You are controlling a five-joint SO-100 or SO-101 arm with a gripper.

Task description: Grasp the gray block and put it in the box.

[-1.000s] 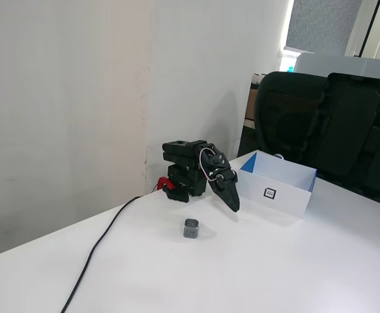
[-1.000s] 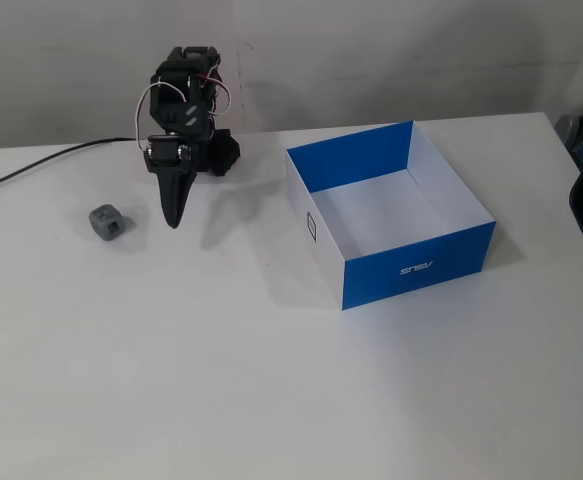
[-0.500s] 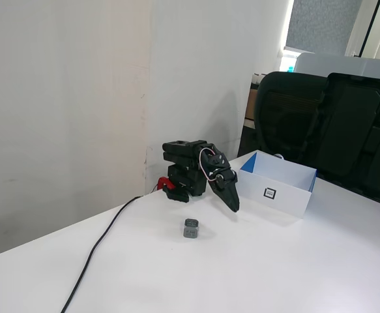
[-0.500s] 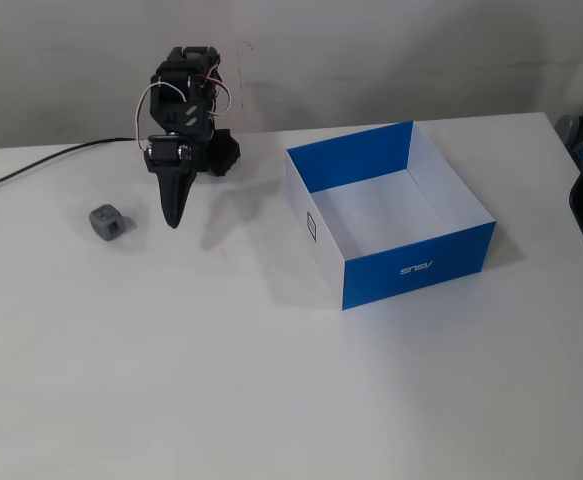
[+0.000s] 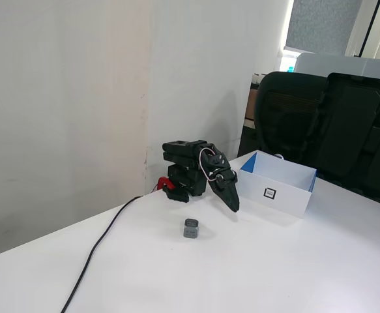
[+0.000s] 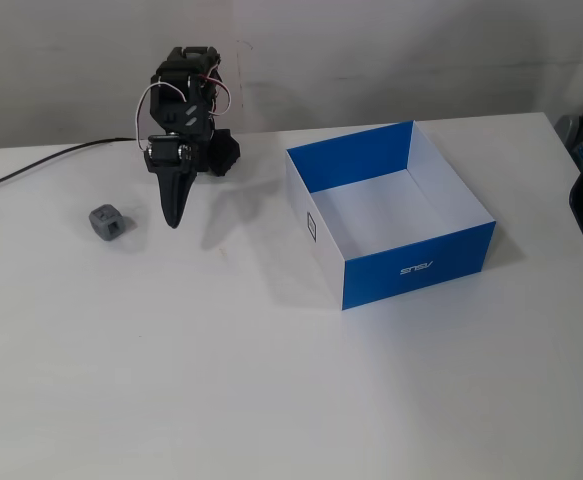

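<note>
Side fixed view, block: the gray block [image 5: 191, 228] sits alone on the white worktop [image 5: 255, 274] at centre frame, below and left of the arm's tip and clear of it.
Side fixed view, arm: the black arm [image 5: 188, 169] is folded low against the wall at centre frame, its gripper [image 5: 233, 206] angled down and to the right, the tip hanging just above the worktop.
Side fixed view, jaws: they read as one dark wedge, pressed together with nothing between them.
Side fixed view, box: the box [image 5: 295, 197], white-walled with a square tag facing the camera, stands right of the gripper at centre right, in front of dark office chairs.
Raised fixed view, block: the gray block [image 6: 108, 222] lies at left of frame, near the gripper [image 6: 173, 219] but apart from it, with bare worktop [image 6: 271, 400] between.
Raised fixed view, arm: folded at upper left, gripper pointing down-frame; jaws closed to a point and empty.
Raised fixed view, box: the box [image 6: 418, 268] occupies right of centre, its floor bare, well apart from the block.
Handling, a judgement: the block looks small, stiff and light, unlikely to crush but easily nudged aside; the two darker opposite side faces appear the natural place to pinch, once the jaws part.
</note>
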